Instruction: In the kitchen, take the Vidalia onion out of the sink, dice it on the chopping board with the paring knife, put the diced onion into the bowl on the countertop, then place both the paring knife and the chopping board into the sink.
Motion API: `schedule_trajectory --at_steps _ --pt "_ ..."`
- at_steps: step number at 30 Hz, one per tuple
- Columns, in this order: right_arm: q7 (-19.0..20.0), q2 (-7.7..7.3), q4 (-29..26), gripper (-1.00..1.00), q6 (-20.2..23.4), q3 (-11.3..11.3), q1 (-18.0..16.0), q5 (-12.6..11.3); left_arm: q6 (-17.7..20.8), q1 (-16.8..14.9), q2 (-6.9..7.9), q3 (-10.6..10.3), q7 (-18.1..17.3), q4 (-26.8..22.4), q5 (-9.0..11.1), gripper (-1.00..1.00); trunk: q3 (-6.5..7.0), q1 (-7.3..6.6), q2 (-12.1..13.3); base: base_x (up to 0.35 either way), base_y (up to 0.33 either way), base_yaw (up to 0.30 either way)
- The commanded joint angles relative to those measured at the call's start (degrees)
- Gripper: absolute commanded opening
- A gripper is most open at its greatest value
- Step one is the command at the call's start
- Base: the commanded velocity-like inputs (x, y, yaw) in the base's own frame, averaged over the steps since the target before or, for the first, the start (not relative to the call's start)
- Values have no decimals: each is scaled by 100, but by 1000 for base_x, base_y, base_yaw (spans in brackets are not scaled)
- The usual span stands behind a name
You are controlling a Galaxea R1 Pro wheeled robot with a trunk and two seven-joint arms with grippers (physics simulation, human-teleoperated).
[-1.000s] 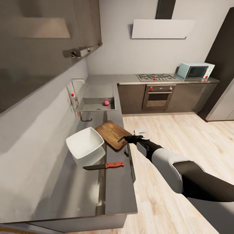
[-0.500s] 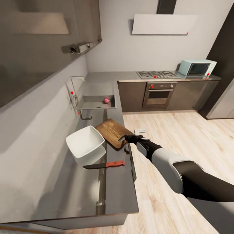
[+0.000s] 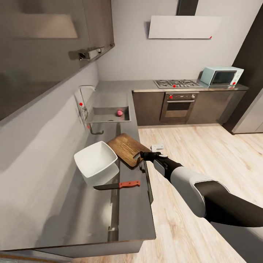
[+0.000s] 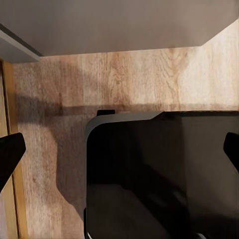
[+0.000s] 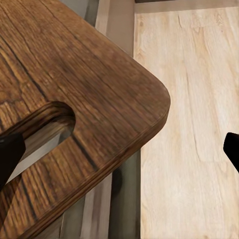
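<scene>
The dark-brown chopping board [image 3: 126, 148] lies on the grey countertop [image 3: 129, 212], its slotted end at the counter's front edge. My right gripper [image 3: 141, 156] is open at that end; in the right wrist view the board's corner [image 5: 99, 89] with the slot hole [image 5: 45, 127] lies between the spread fingertips [image 5: 10, 154]. The white square bowl [image 3: 95, 160] sits beside the board. The paring knife [image 3: 118, 185] with its orange-red handle lies nearer to me. The pinkish Vidalia onion [image 3: 119, 113] rests in the sink [image 3: 106, 118]. My left gripper [image 4: 119, 152] is open over the wooden floor.
A chrome tap [image 3: 83, 95] with a red knob stands at the sink's wall side. The far dark counter carries a hob [image 3: 176, 83] and a microwave [image 3: 221, 76], with an oven [image 3: 178, 106] below. Wall cabinets [image 3: 54, 47] hang over the counter. Wooden floor [image 3: 204, 149] spreads to the right.
The whole head view shifted slightly a second ago, so the camera moved. The right gripper stays at the board's slotted end, and nothing on the counter has moved.
</scene>
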Motion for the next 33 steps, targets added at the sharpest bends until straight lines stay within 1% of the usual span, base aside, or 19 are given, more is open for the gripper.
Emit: schedule_trajectory --at_steps 1,33 --pt "-8 1 -6 100 22 27 -3 -41 -12 0 0 -3 3 -4 -6 100 -9 3 -10 0 0 0" --pt "-23 1 3 100 22 27 -3 -25 -12 2 -8 -3 1 -3 -6 100 -9 3 -10 7 18 0"
